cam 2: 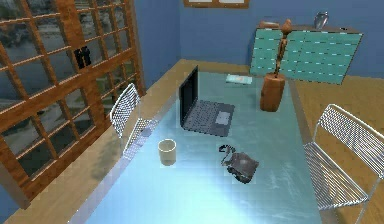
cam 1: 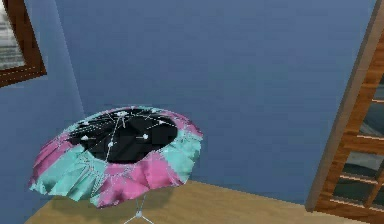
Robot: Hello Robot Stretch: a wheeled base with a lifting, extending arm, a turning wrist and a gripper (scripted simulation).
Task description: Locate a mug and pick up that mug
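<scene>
Standing upright on the pale glassy surface (cam 2: 270, 150): one tan mug (cam 2: 167, 151), handle not made out, toward the surface's window-side edge.

Item, fingers: state cannot be told, and so the mug's place relative to them cannot be told either.

Item, neighbours of the mug on the surface: an open dark laptop (cam 2: 205, 108) farther out, well apart; a small dark tangled object (cam 2: 238, 162) to the mug's right, apart; a brown vase-like piece (cam 2: 272, 90) and a flat pale item (cam 2: 238, 79) at the far end.

Item, seating: a white wire chair (cam 2: 125, 108) just beside the mug's edge of the surface; a second wire chair (cam 2: 350, 150) on the opposite side.

Risks, as judged:
- A reach coming in low or off-line would likely tip the mug or push it toward the edge, since it stands free on a smooth top.
- The near wire chair could foul the arm's path.
- The laptop screen stands tall enough to be clipped by an overshoot.

Arm side view holds the surface, the mug, a wood-framed window (cam 2: 60, 90) and a teal dresser (cam 2: 320, 55). Forward view holds a pink, teal and black umbrella-like canopy (cam 1: 120, 150) close ahead, a blue wall (cam 1: 240, 80) and a glazed wooden door (cam 1: 360, 140); driving straight on would likely strike the canopy.
</scene>
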